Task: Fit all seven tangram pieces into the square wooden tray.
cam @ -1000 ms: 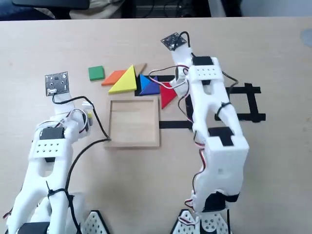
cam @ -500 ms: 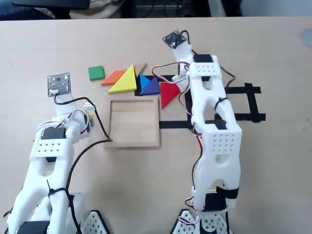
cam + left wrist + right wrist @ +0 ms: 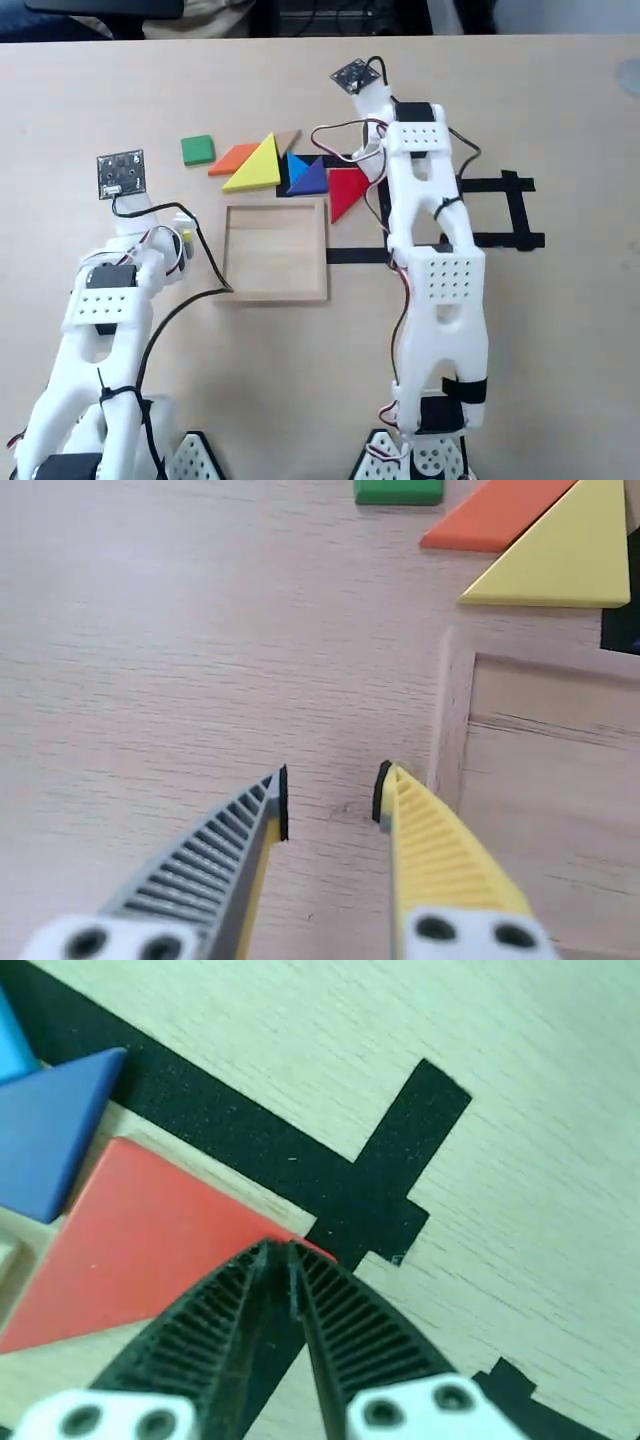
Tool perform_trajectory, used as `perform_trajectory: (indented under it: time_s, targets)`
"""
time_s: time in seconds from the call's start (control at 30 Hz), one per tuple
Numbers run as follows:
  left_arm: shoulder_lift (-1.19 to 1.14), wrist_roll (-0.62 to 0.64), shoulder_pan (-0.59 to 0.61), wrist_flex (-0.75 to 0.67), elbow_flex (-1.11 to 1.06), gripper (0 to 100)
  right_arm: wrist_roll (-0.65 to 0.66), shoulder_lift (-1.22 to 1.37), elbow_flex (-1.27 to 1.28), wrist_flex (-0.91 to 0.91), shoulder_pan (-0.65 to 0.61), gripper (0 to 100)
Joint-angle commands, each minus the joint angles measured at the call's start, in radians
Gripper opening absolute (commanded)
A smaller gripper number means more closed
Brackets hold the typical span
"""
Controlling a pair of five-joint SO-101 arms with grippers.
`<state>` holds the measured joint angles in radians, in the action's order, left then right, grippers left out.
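Note:
The square wooden tray lies empty at mid-table. Beyond it sit a green square, an orange piece, a yellow triangle, a tan piece, blue pieces and a red triangle. My left gripper is open just outside the tray's wall, low over bare table. The yellow triangle, orange piece and green square lie ahead of it. My right gripper is shut, its tips at a corner of the red triangle, beside a blue triangle.
Black tape lines cross the table to the right of the pieces, and one strip runs under the red triangle's corner. The right arm stretches along the tray's right side. Bare table lies to the left and at the far side.
The right arm straightened and swung slightly left, uncovering more of the red triangle. The left arm has hardly moved.

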<state>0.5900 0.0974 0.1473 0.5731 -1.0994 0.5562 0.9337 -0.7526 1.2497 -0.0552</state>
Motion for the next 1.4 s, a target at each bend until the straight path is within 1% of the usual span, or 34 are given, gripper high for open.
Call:
perform_trajectory:
  time_s: [0.0,0.17,0.3,0.4,0.5,0.63,0.97,1.13,1.27,1.37]
  targets:
    - [0.006,0.009,-0.004,-0.014,0.013,17,0.008,0.002,-0.059,0.054,-0.009,1.1]
    - [0.008,0.009,-0.004,-0.014,0.015,17,0.008,-0.004,-0.062,0.135,0.003,1.1]
    - [0.008,0.009,-0.004,-0.014,0.015,17,0.005,-0.053,-0.116,0.226,0.014,1.1]
    - [0.008,0.008,-0.004,-0.014,0.015,17,0.002,-0.107,-0.136,0.292,0.005,1.1]
    - [0.008,0.006,-0.004,-0.014,0.015,17,0.005,-0.130,-0.101,0.322,-0.028,1.1]
    - [0.008,0.006,-0.004,-0.014,0.015,17,0.005,-0.134,-0.033,0.305,-0.069,1.1]
    - [0.006,0.003,-0.004,-0.014,0.016,17,0.002,-0.130,0.031,0.236,-0.098,1.1]
    - [0.006,0.003,-0.004,-0.014,0.016,17,0.006,-0.130,0.111,0.169,-0.095,1.1]
    - [0.006,0.003,-0.004,-0.014,0.016,17,0.006,-0.136,0.165,0.170,-0.087,1.1]
    - [0.006,0.003,-0.004,-0.014,0.016,17,0.008,-0.137,0.182,0.170,-0.052,1.1]
